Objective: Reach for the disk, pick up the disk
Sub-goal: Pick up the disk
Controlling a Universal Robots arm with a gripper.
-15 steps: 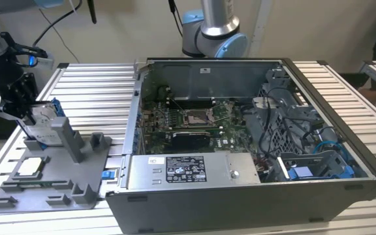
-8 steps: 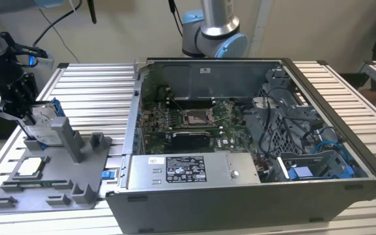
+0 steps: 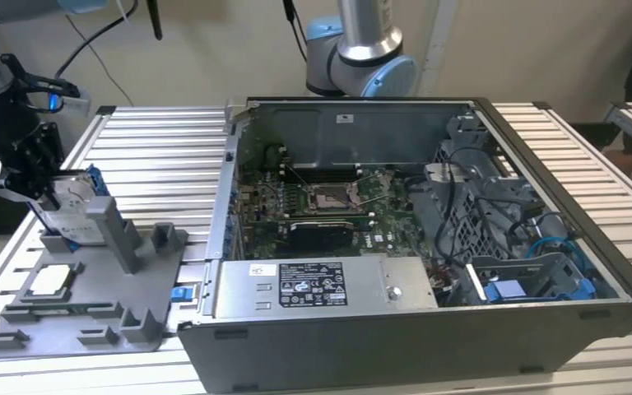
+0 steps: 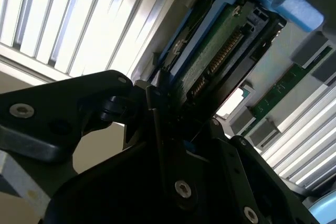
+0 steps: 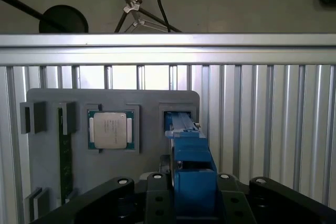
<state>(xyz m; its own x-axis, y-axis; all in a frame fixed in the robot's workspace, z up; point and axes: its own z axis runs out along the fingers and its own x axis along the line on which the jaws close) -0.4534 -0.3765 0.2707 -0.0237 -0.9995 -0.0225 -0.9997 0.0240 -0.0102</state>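
The disk (image 3: pixel 75 210) stands on edge in the grey tray (image 3: pixel 85 322), at the exterior view's left, beside the open computer case (image 3: pixel 426 337). The gripper (image 3: pixel 33 188) sits around its upper end; whether it has clamped yet I can't tell. My worry is that a hold on the slick blue rails (image 5: pixel 191 177) might slip. The disk could also bind in the tray and drag it, jolting the chip (image 5: pixel 110 129) nearby.

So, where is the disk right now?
On the exterior view's left, the disk stands on edge in the grey tray, at the gripper, left of the computer case.
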